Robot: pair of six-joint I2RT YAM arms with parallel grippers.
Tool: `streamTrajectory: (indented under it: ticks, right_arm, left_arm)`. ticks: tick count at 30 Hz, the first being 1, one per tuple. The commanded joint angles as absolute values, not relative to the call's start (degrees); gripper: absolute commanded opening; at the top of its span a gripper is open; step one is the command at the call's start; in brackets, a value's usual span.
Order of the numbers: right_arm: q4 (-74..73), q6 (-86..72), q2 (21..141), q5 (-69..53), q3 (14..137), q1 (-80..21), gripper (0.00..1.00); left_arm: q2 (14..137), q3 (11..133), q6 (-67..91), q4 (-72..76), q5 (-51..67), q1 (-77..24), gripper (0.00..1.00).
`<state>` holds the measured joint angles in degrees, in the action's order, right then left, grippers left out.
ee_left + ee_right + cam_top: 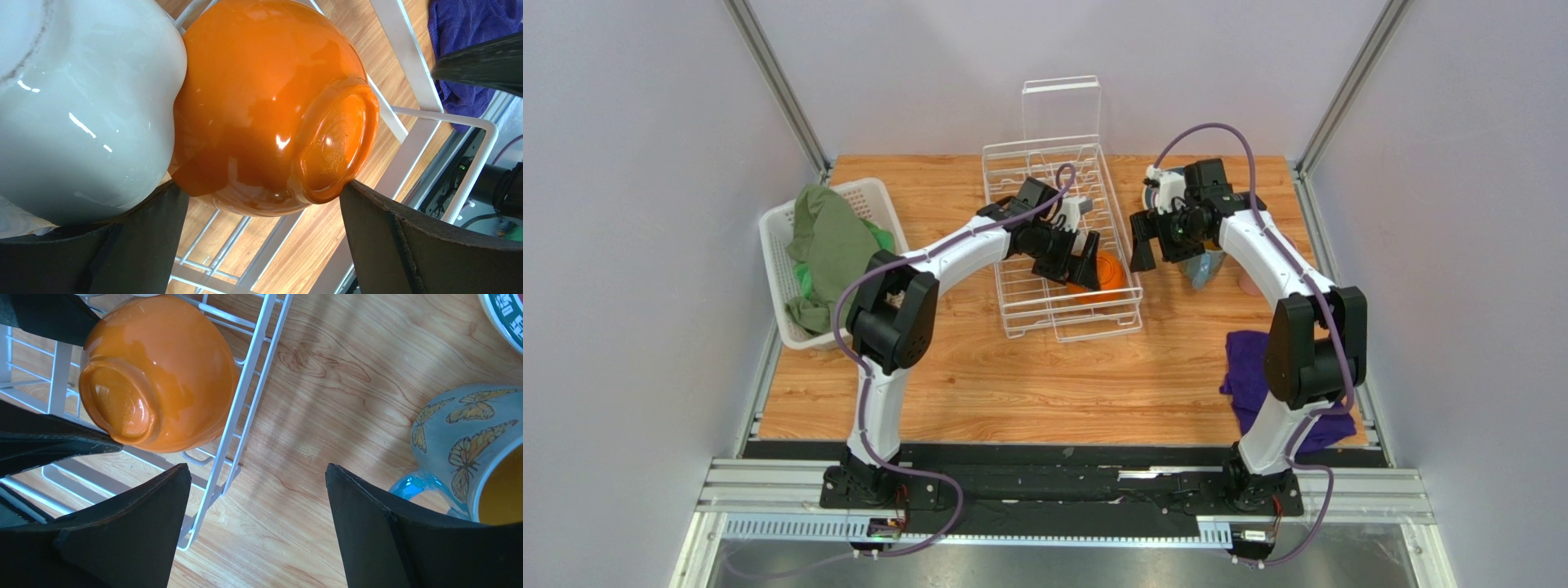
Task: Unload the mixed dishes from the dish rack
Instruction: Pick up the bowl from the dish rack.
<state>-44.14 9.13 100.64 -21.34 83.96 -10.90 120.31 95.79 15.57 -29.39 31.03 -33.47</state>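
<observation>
No legible text; only blurred white marks on the green-rimmed plate (506, 318)

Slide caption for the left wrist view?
Open left gripper straddling the orange bowl in the dish rack, white cup alongside.

Left arm (952, 251), right arm (1265, 257): white shells, black joints, purple cables (1210, 128); jaws black, possibly plastic.

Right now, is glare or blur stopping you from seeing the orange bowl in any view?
Left wrist: small glare spots on the orange bowl and streaks on the white cup, both sharp. Right wrist: mild highlights on the bowl, soft striped shadows over the table. Top external: even light, bowl mostly hidden.
</observation>
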Motion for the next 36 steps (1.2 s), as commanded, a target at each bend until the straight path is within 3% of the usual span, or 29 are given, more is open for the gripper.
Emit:
streamTrajectory:
  ticks: [1,36]
  right_arm:
    - [-40.6,8.3,101.9,-19.4,86.3,-12.3,0.84]
    - [-36.4,8.8,105.6,-9.3,83.7,-17.8,0.70]
  left_arm:
    - [117.5,94.6,15.3,-22.9,31.8,-33.7,0.99]
    - [113.7,91.8,17.4,-19.2,38.3,-33.7,0.99]
